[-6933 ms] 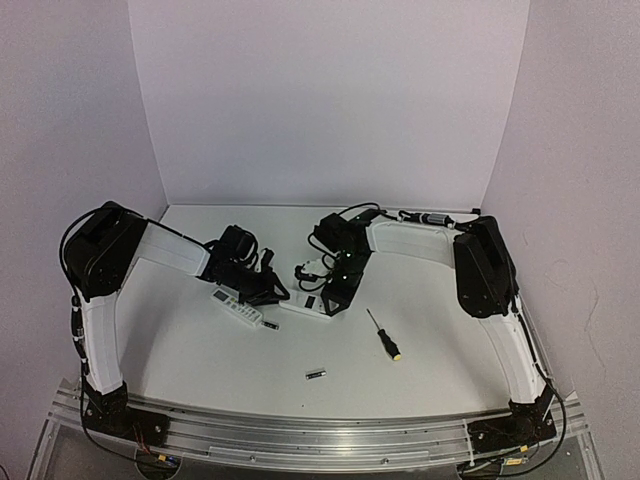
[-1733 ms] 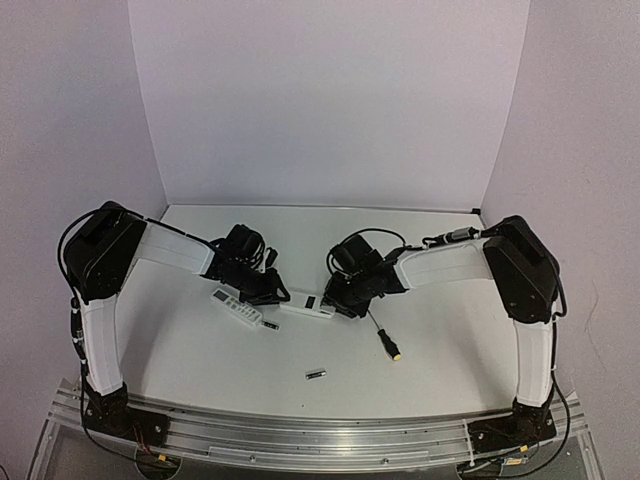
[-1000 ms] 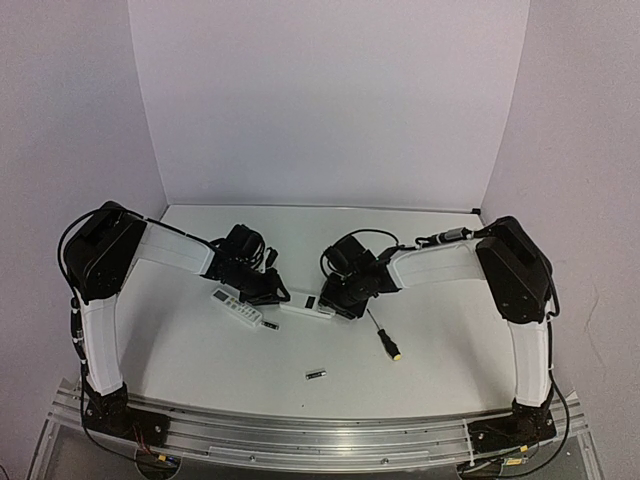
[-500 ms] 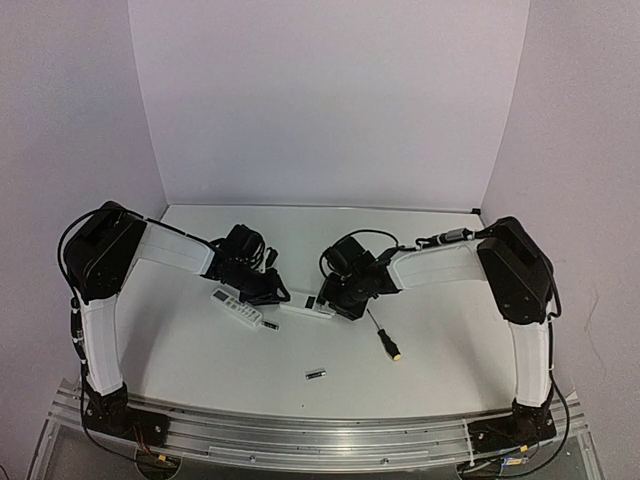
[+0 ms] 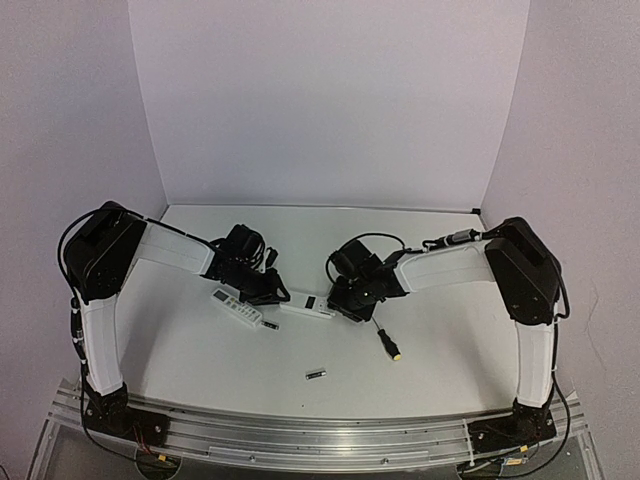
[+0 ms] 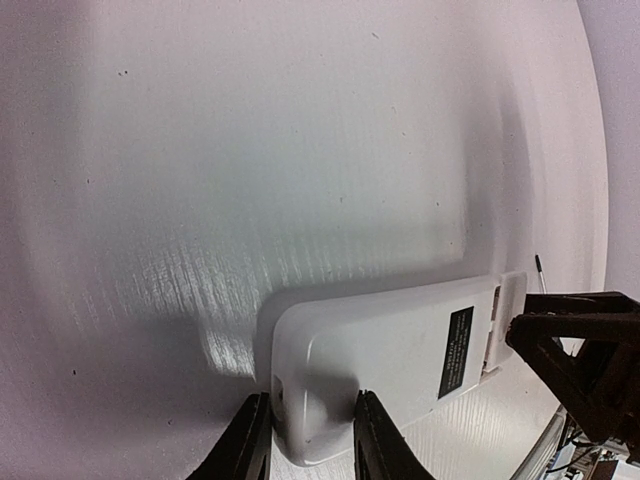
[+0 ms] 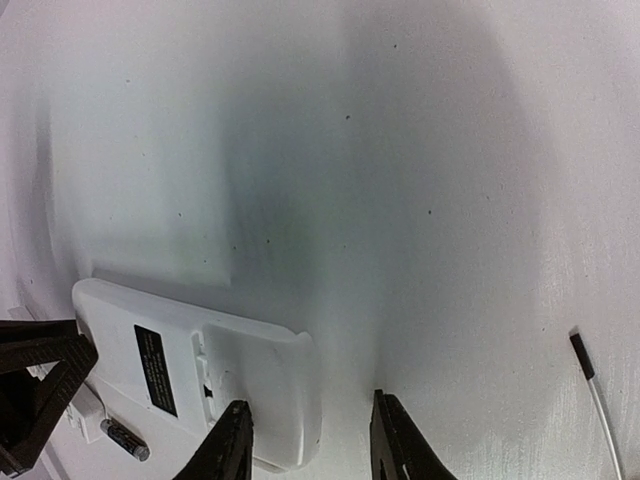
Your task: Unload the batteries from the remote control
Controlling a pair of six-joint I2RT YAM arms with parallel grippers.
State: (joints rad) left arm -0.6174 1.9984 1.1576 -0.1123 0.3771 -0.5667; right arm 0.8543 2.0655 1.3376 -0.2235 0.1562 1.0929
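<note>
The white remote control (image 5: 306, 309) lies back-up between my two grippers. In the left wrist view, my left gripper (image 6: 308, 445) is shut on one rounded end of the remote control (image 6: 400, 345). In the right wrist view, my right gripper (image 7: 312, 440) stands open at the other end. One finger overlaps the battery cover (image 7: 265, 385), and the other stands on bare table clear of the remote's edge. One battery (image 7: 125, 438) lies on the table beside the remote control. A second battery (image 5: 316, 375) lies nearer the front edge.
Left of the held remote lies a second white remote (image 5: 236, 307), buttons up. A black-and-yellow-handled screwdriver (image 5: 384, 336) lies just right of my right gripper (image 5: 343, 305), its tip (image 7: 590, 375) in the right wrist view. Purple walls enclose the table.
My right gripper has turned, and its wrist has shifted slightly to the right at the remote's end. The left gripper and the remote have stayed put.
</note>
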